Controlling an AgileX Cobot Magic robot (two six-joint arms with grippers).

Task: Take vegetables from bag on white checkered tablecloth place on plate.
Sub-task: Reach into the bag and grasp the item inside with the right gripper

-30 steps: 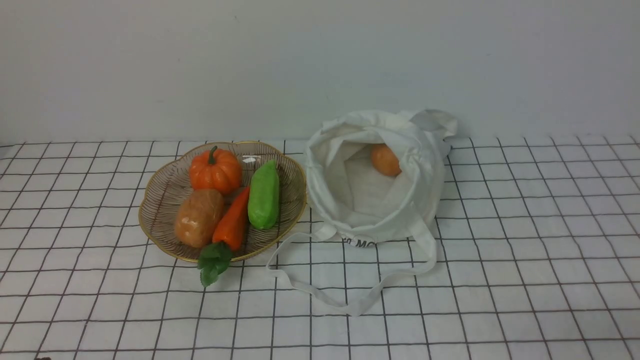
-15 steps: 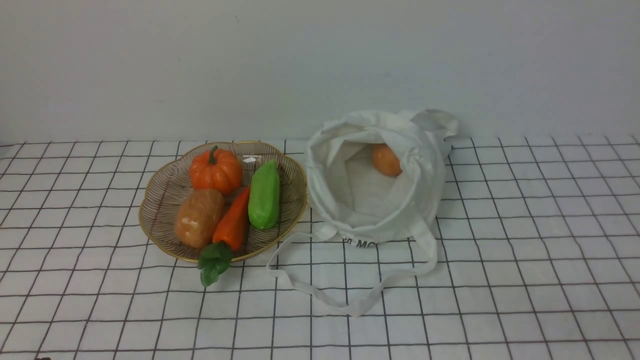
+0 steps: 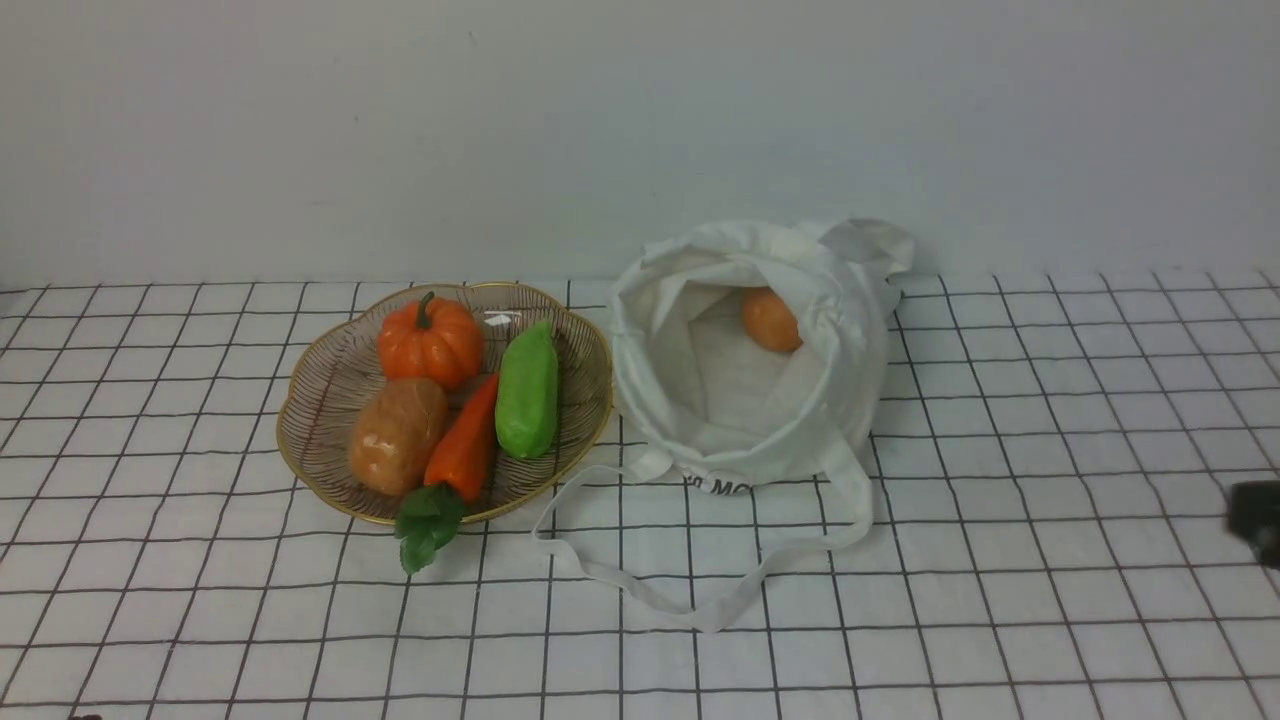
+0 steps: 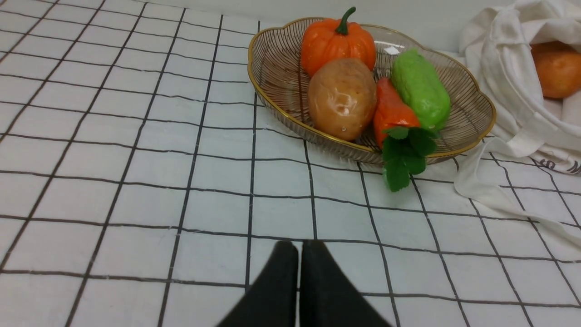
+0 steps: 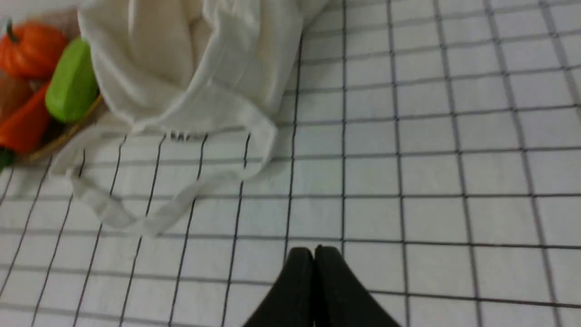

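Note:
The round orange-brown onion (image 3: 771, 319) lies inside the open white bag (image 3: 750, 430), at its far right side; it also shows in the left wrist view (image 4: 557, 68). The gold-rimmed plate (image 3: 320, 385) stands left of the bag on the white checkered tablecloth (image 3: 1050, 420). My right gripper (image 3: 1258, 520) shows as a dark blur at the right edge, well right of the bag; in its wrist view (image 5: 314, 250) the fingers are pressed together over bare cloth. My left gripper (image 4: 299, 246) is shut and empty, near of the plate (image 4: 272, 68).
The plate holds a ribbed pumpkin (image 3: 430, 341), a brown potato (image 3: 397, 435), an orange carrot (image 3: 464, 444) with leaves over the rim, and a green vegetable (image 3: 528, 392). The bag's strap (image 3: 700, 600) loops toward me on the cloth. A pale wall stands behind.
My right gripper has come into the front view at the right edge. The bag, the onion and the plate have not moved.

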